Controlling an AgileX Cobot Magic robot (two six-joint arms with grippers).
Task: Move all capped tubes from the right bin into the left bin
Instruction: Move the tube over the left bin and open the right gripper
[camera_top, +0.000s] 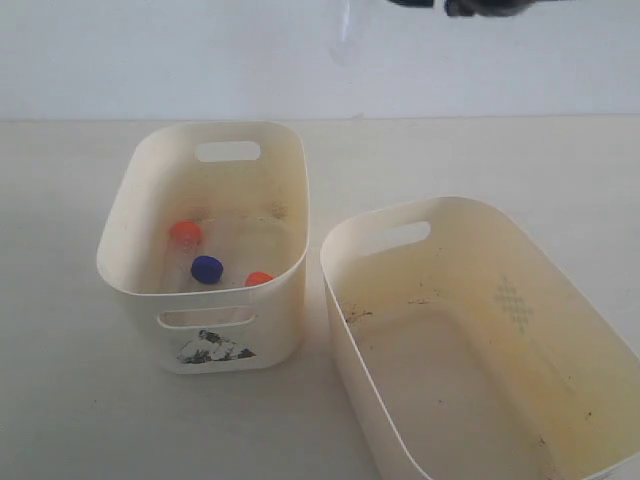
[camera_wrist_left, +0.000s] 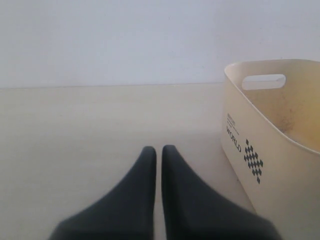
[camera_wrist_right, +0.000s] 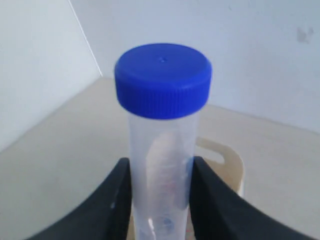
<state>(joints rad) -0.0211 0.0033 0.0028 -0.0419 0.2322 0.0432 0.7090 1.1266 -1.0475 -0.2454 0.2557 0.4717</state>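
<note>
My right gripper (camera_wrist_right: 161, 165) is shut on a clear tube with a blue cap (camera_wrist_right: 163, 80), held upright with the cap toward the camera. In the exterior view this clear tube (camera_top: 345, 42) hangs faintly at the top edge, beside the dark right gripper (camera_top: 482, 6), high behind the bins. The left bin (camera_top: 130, 185), with the torn sticker, holds three tubes: orange caps (camera_top: 185, 233) (camera_top: 259, 279) and a blue cap (camera_top: 207, 269). The right bin (camera_top: 470, 203), with the dotted diamond mark, holds no tubes. My left gripper (camera_wrist_left: 156, 149) is shut on nothing, low over the table.
A cream bin (camera_wrist_left: 270, 150) printed with "WORLD" and a black checker mark stands just beside the left gripper. Behind the held tube a cream bin rim (camera_wrist_right: 227, 160) with a slot handle shows. The two bins stand nearly touching.
</note>
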